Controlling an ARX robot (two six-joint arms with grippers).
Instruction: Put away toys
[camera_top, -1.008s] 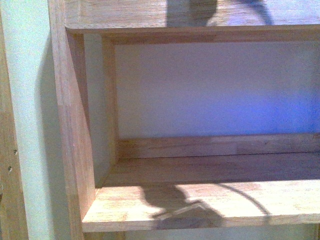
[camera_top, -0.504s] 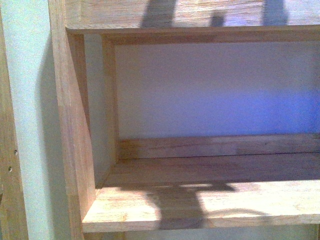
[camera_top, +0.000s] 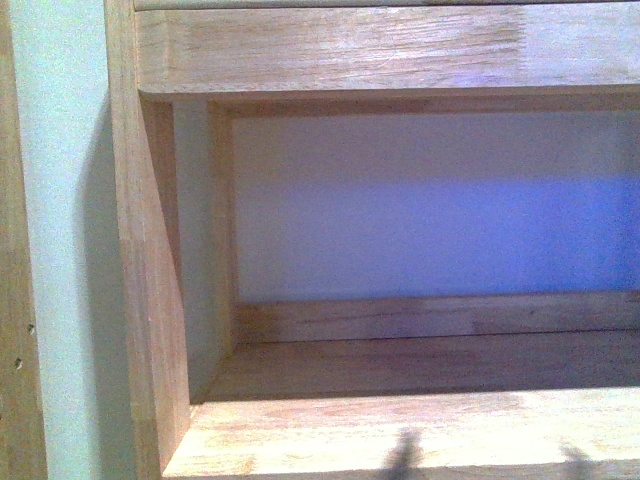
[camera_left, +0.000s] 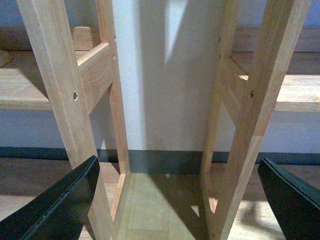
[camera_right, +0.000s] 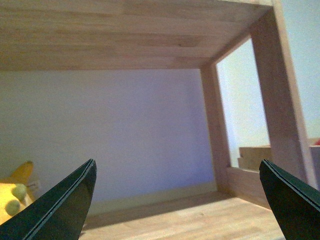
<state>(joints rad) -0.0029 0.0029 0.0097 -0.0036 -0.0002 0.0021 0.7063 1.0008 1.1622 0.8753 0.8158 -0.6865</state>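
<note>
- Front view: filled by a wooden shelf unit (camera_top: 330, 50), with a thick upper board across the top, a side panel (camera_top: 150, 300) running down the left, a pale back wall (camera_top: 430, 200) washed blue toward the right, and a lower board (camera_top: 420, 430) lit along its front edge. No arm visible here.
- Left of the side panel: a pale green wall strip (camera_top: 60, 250), then another wooden edge at the frame's border.
- Left wrist view: looks between two wooden uprights (camera_left: 65, 110) of neighbouring frames, white wall behind, dark skirting (camera_left: 165, 160) below, wood floor (camera_left: 150, 210) underneath.
- Left gripper (camera_left: 177, 200): spread wide, black fingers (camera_left: 60, 205) at both lower corners, nothing between them.
- Right wrist view: looks into a shelf bay with a plank ceiling (camera_right: 125, 30), pale rear wall and a post (camera_right: 280, 90) on one side.
- Right gripper (camera_right: 177, 200): likewise spread wide, fingers (camera_right: 55, 210) apart, holding nothing.
- Toy (camera_right: 15, 195): yellow-orange plush, only a pointed ear and part of the body showing at the picture's edge, inside the bay against the rear wall, just beside one right finger; cannot tell whether touching.
</note>
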